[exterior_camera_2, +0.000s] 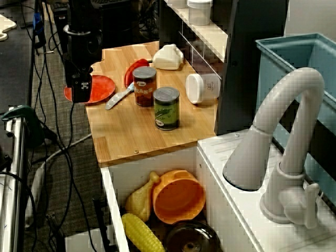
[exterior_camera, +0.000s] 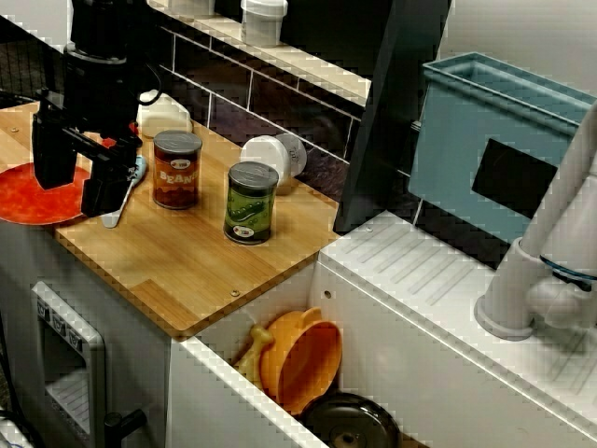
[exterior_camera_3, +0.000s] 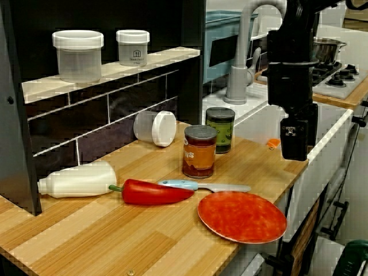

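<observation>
My black gripper (exterior_camera: 79,175) hangs open above the front edge of the wooden counter (exterior_camera: 187,261), over the near side of a flat red plate (exterior_camera: 33,198). Nothing sits between its fingers (exterior_camera: 51,157). In the view from above, the gripper (exterior_camera_2: 81,88) overlaps the plate's (exterior_camera_2: 100,86) outer rim. In the low view along the counter, the gripper (exterior_camera_3: 296,138) is well above the plate (exterior_camera_3: 241,217). A knife (exterior_camera_3: 201,186) with a pale blue handle lies beside the plate, and a red pepper (exterior_camera_3: 155,192) lies behind it. A brown bean can (exterior_camera: 177,168) and a green can (exterior_camera: 250,203) stand upright nearby.
A white bottle (exterior_camera_3: 80,179) and a white-lidded jar (exterior_camera_3: 154,127) lie on their sides by the tiled wall. Two tubs (exterior_camera_3: 77,54) stand on the shelf. The sink holds an orange bowl (exterior_camera_2: 178,195), corn (exterior_camera_2: 142,233) and a dark pan (exterior_camera: 350,425). A faucet (exterior_camera_2: 283,147) and blue bin (exterior_camera: 494,140) are beyond.
</observation>
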Controlling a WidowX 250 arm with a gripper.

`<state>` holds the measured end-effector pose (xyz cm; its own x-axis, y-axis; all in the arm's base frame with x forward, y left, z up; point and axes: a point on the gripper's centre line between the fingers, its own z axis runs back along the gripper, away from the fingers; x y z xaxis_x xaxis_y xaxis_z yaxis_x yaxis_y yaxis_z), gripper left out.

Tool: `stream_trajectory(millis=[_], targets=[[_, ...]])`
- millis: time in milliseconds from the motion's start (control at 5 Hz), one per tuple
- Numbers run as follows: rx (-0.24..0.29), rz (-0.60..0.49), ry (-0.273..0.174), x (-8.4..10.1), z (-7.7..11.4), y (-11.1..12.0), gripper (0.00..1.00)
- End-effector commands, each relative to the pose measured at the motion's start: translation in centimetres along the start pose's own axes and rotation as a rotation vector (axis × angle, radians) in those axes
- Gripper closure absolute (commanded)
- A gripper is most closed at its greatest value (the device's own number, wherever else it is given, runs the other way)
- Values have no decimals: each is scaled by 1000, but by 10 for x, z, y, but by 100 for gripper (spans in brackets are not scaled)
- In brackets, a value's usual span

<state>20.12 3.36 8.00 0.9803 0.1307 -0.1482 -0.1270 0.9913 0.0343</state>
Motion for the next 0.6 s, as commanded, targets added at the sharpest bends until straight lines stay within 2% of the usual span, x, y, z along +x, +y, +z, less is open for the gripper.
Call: stream_trajectory(millis=[0, 200, 400], targets=[[-99, 144, -20, 41, 34, 26, 0], [-132, 224, -31, 73, 52, 38, 0], [-143, 268, -31, 93, 57, 51, 0]])
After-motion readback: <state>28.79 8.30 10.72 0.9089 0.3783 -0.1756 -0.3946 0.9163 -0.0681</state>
